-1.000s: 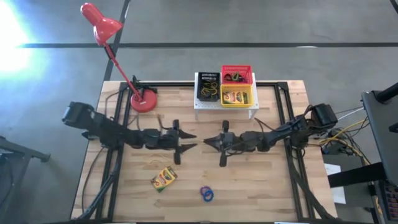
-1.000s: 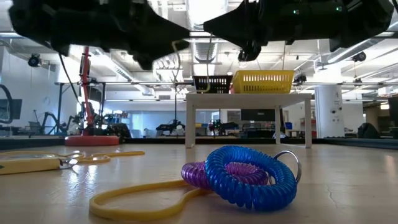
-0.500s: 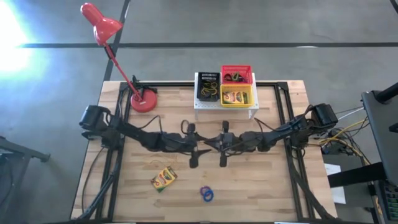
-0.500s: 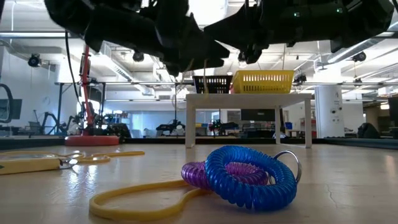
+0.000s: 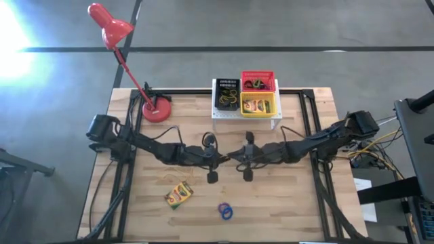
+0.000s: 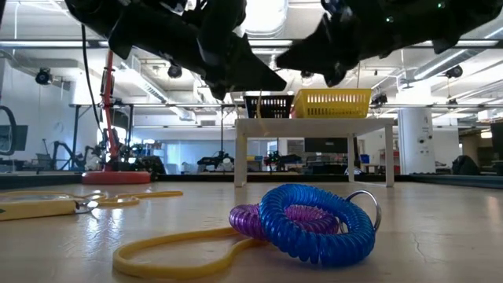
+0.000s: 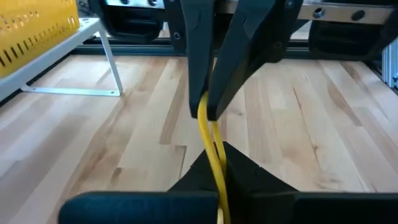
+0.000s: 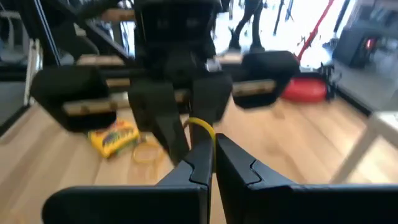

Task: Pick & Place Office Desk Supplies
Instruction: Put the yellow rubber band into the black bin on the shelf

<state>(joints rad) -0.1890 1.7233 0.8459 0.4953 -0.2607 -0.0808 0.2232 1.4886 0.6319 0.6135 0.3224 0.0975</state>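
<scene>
A thin yellow rubber band point(image 7: 210, 134) is held above the middle of the table between my two grippers, which meet tip to tip. My left gripper point(image 5: 222, 160) reaches in from the table's left and is shut on one end of the band. My right gripper point(image 5: 235, 159) reaches in from the right and is shut on the other end. On the table nearer the front lie a yellow-and-green crayon box point(image 5: 178, 194), a blue ring point(image 6: 314, 224) resting on a purple ring point(image 6: 250, 218), and another yellow band point(image 6: 177, 253). My left gripper pinches one end of the yellow band point(image 7: 217, 163) between its two fingers, coming nearly level from the table's left. Two strands run from its fingertips, fairly straight, to the other gripper, clear of the table. My right gripper pinches the band's other end point(image 7: 204, 112) between its two fingers, reaching nearly level from the table's right. In its own wrist view a short yellow loop point(image 8: 202, 127) arches from its fingertips to the left gripper's fingers. The band hangs clear of the table.
A white stand point(image 5: 245, 116) at the back centre carries a black bin point(image 5: 228, 95), a red bin point(image 5: 258, 81) and a yellow bin point(image 5: 258, 105) with supplies inside. A red desk lamp point(image 5: 156, 108) stands at the back left. Bare wood lies at the front right.
My left gripper, open a second ago, has moved toward the table's right edge up to my right gripper and has shut on the yellow band that the right gripper holds. My right gripper has tipped down a little from level while staying shut.
</scene>
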